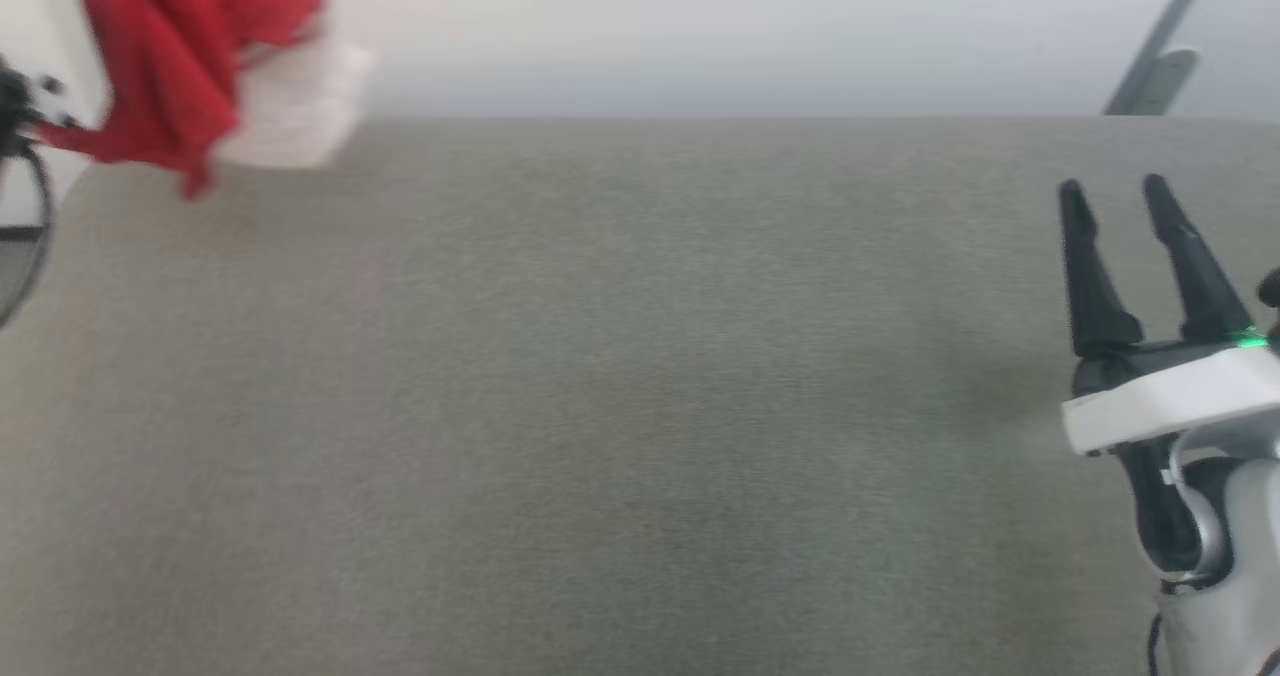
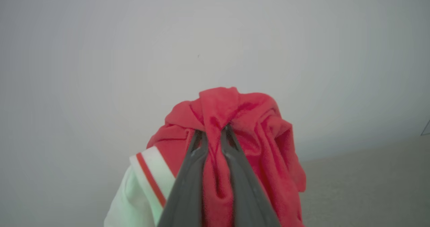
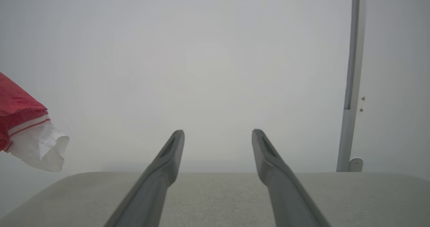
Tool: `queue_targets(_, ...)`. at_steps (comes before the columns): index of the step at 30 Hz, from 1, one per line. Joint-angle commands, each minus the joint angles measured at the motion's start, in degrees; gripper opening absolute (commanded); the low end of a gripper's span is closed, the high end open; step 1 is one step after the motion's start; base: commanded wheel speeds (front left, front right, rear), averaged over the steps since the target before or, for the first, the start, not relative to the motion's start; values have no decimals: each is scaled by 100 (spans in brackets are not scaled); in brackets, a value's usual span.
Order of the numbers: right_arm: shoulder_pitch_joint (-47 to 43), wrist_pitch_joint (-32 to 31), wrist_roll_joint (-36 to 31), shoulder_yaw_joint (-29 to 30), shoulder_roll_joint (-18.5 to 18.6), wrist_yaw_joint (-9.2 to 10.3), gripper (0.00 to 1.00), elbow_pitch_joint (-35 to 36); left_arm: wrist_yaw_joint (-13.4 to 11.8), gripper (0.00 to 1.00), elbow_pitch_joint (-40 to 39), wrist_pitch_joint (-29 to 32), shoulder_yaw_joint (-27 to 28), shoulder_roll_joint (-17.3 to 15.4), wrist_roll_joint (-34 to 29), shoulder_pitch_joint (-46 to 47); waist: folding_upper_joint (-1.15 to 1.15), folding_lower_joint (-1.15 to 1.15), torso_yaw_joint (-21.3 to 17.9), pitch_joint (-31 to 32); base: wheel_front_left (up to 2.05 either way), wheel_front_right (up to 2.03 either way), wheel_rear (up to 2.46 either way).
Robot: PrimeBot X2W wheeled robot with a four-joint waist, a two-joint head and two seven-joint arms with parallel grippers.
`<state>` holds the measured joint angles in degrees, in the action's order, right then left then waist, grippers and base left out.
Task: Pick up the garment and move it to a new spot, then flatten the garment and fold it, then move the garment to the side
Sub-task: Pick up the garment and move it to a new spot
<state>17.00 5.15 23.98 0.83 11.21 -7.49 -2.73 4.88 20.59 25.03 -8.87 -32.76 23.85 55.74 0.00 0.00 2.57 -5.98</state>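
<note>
Garment (image 2: pixel 260 129) inside left end effector (image 2: pixel 212 131)

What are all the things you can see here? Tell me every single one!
garment: one, red with white sleeves, bunched up and hanging at the table's far left
table: one, grey, stretching across in front of the robot
wall: one, pale grey, behind the table
pole: one, grey, standing at the table's far right
left hand: one, dark fingers, pinching the garment
right hand: one, dark fingers, open over the table's right side
</note>
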Motion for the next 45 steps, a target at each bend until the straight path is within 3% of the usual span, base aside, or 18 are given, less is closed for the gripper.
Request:
queue_targets(1,-46,50,-54,74,18,1,100,-40,-73,0,-294,140,3,17,49,-156,0,0,-144,48,0,0,0)
queue_targets(10,-20,192,-152,649,53,1,100,-157,-494,0,-2619,1344,-264,134,238,-968,0,0,-785,-32,0,0,0)
queue_targets(18,-81,300,-248,906,-52,1,100,-279,-668,0,-3295,1842,-707,397,284,-1405,0,0,-1237,-226,0,0,0)
queue_targets(25,-108,490,-219,809,-162,0,100,-457,-756,0,-2941,2133,-1070,623,500,-2011,0,0,-1466,-406,0,0,0)
queue_targets(33,-10,653,-142,582,-180,1,100,-719,-768,0,-1801,2490,-1441,878,799,-2614,0,0,-1571,-515,0,0,0)
queue_targets(45,168,738,-42,248,-114,0,100,-951,-452,0,221,2216,-1887,1227,781,-2683,0,0,-1577,-477,0,0,0)
